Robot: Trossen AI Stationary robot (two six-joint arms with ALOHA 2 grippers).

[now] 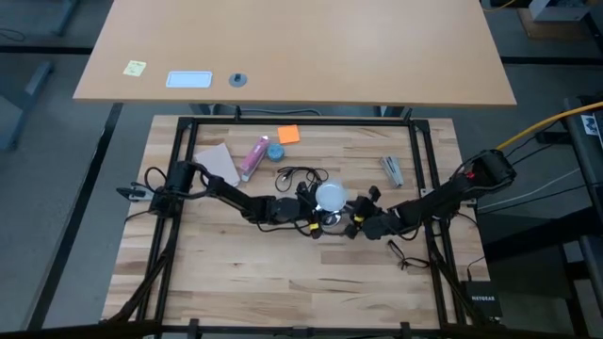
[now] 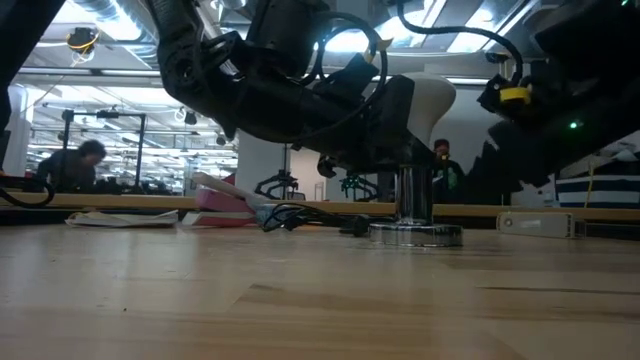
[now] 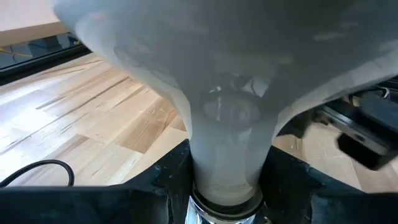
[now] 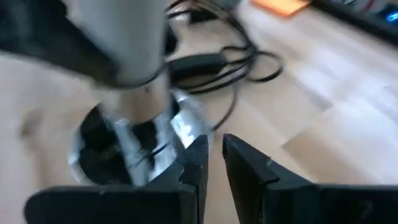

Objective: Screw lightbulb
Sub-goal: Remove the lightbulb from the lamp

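Observation:
The frosted white lightbulb [image 1: 331,196] stands upright on top of the silver lamp stem [image 2: 412,195]. The stem rises from a round shiny base [image 2: 415,233] near the table's middle. My left gripper [image 3: 227,180] reaches in from the table's left and is shut on the bulb. My right gripper [image 4: 214,155] hovers just right of the base [image 4: 124,155]. Only a narrow gap shows between its fingers, with nothing in it. The lamp's black cord [image 1: 297,176] lies coiled behind the base. My left gripper pinches the bulb's narrow neck [image 3: 227,155] between its two fingers [image 3: 168,177], just above the dark ring and silver socket [image 3: 224,211]. The fingers come nearly level from the table's left. The bulb stands upright, globe up, its lower end at the top of the stem.
A pink tube [image 1: 254,157], an orange note [image 1: 287,135] and a sheet of paper [image 1: 217,162] lie toward the far left. A small metal piece [image 1: 393,169] lies at the far right, and a thin black object [image 1: 400,252] nearer. People show in the room behind.

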